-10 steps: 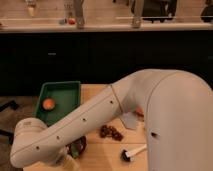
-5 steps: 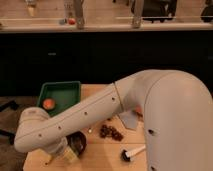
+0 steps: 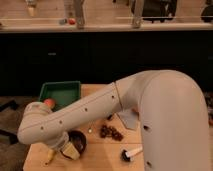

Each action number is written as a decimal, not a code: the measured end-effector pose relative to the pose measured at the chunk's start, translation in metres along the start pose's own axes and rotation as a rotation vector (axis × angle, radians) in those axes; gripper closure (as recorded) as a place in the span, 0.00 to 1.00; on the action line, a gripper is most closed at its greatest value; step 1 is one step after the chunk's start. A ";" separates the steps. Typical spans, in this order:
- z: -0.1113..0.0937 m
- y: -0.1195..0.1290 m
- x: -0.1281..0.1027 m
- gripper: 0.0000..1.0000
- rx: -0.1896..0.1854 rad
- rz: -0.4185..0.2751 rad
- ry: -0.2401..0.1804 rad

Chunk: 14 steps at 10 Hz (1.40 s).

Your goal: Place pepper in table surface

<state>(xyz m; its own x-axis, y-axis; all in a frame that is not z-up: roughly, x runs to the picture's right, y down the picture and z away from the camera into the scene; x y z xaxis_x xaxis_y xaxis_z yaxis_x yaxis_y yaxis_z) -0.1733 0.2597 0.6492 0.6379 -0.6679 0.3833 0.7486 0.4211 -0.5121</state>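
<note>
Camera view: white arm (image 3: 90, 112) reaches down-left, its tool (image 3: 70, 149), fingers apart, low at the dark maroon bowl (image 3: 80, 138) on the wooden worktop (image 3: 100, 156), near a green tray (image 3: 60, 86); the pepper cannot be made out.

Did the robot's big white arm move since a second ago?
Yes. The arm shifted toward the green tray, uncovering the dark bowl, which stayed put. Its gripper hangs low beside that bowl.
</note>
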 end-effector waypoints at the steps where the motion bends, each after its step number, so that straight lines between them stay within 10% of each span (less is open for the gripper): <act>1: 0.003 0.001 0.001 0.20 -0.025 -0.090 -0.007; 8: 0.013 0.018 0.000 0.20 -0.182 -0.538 -0.075; 14: 0.013 0.021 0.000 0.20 -0.197 -0.581 -0.078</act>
<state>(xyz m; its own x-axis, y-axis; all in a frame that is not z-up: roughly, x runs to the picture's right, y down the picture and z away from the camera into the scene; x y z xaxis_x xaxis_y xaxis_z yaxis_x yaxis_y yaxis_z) -0.1554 0.2763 0.6485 0.1528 -0.7044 0.6931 0.9351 -0.1240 -0.3321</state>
